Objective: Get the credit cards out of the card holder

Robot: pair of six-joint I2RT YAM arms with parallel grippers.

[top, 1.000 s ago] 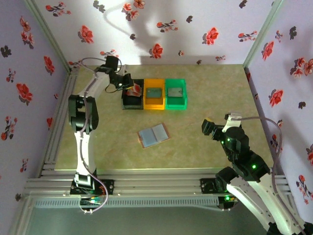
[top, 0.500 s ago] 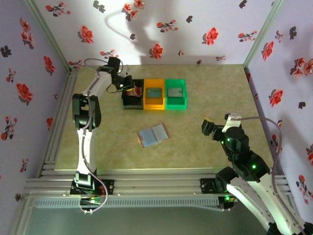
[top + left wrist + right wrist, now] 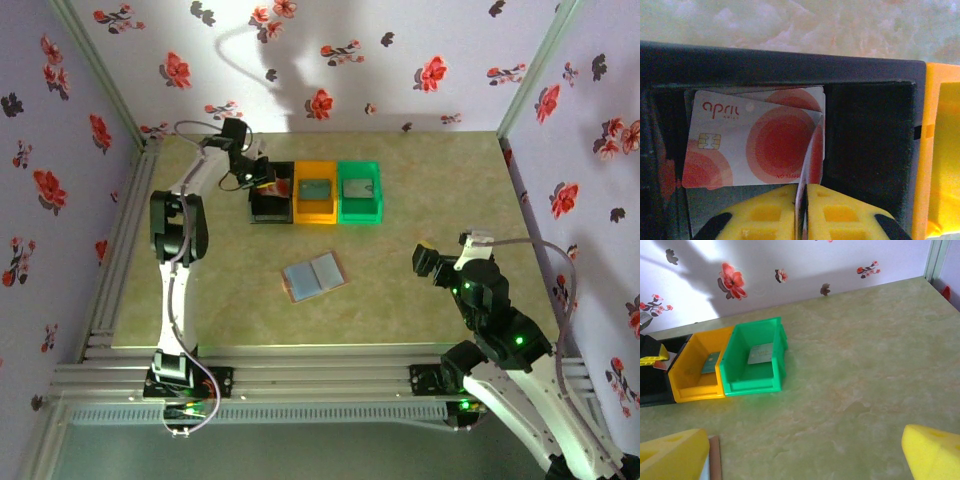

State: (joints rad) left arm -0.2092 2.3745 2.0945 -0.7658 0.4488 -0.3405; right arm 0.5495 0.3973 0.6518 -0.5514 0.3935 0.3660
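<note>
Drop-off step: left fingers [image 3: 809,210] pinch a credit card [image 3: 814,150] edge-on over black bin [image 3: 790,60], right fingers [image 3: 428,262] spread empty; next move: let go

Three small open bins stand in row toward far side of surface [image 3: 440,180], neighbours' walls touching: black bin [image 3: 270,216] at left, orange bin [image 3: 315,218] in middle, green bin [image 3: 360,215] at right. Surface pale green-beige, marbled. Walls [image 3: 400,60] on three sides papered pale lilac with red and dark flower print. Pale green corner posts [image 3: 535,70] at both far corners. Aluminium rail frame [image 3: 320,385] along near edge, another rail along left side.
</note>
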